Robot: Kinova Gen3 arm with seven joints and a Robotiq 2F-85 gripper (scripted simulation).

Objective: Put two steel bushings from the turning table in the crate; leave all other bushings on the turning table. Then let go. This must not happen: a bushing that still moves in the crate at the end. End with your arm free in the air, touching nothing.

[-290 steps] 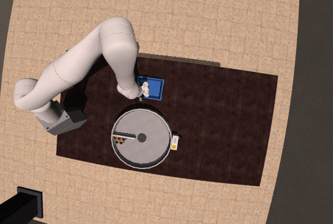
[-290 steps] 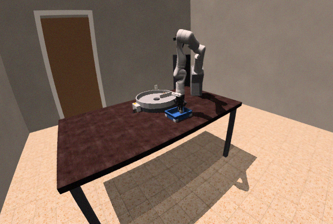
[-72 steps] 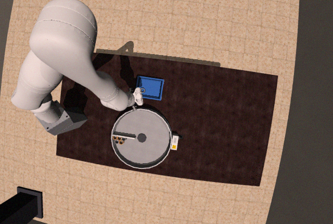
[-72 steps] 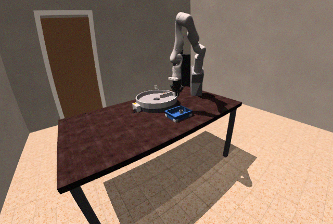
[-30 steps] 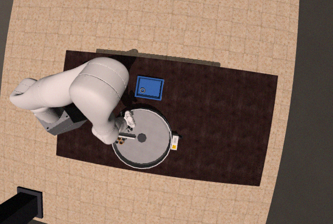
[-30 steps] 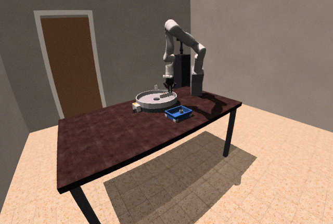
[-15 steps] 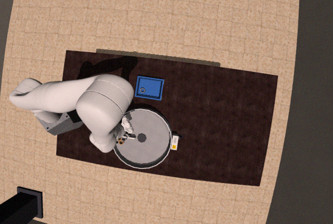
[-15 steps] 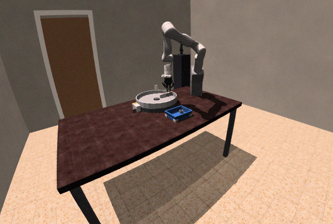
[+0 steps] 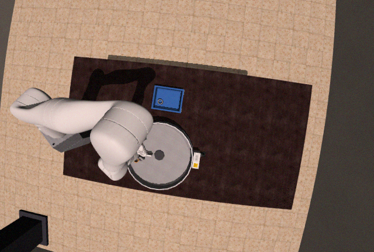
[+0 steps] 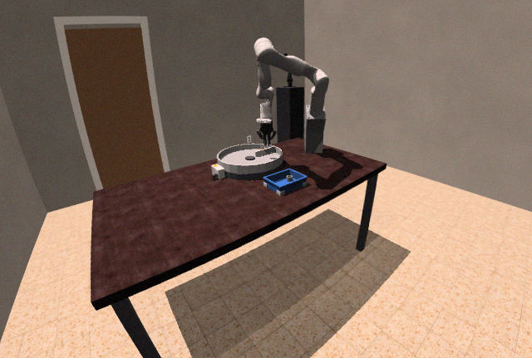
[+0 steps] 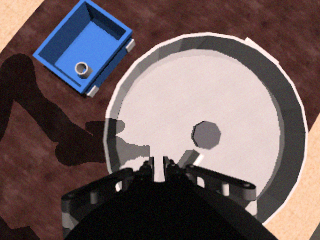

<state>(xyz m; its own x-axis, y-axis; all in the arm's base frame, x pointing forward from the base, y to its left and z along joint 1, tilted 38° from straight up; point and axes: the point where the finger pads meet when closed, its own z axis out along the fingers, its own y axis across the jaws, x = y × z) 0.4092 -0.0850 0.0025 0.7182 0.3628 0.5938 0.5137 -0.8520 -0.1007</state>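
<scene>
The round grey turning table has a dark hub at its centre. The blue crate stands beside it and holds one steel bushing. My gripper hangs over the table's near-arm side, a little above it. Its fingers are nearly shut with a thin gap, and nothing is between them. A bit of an orange-brown bushing shows by the rim, mostly hidden by the arm. No steel bushing shows on the table.
A raised rim runs round the turning table. A short grey bar lies across the disc near the gripper. A small control box sits on the table's far side. The arm's base stands at the table's back edge.
</scene>
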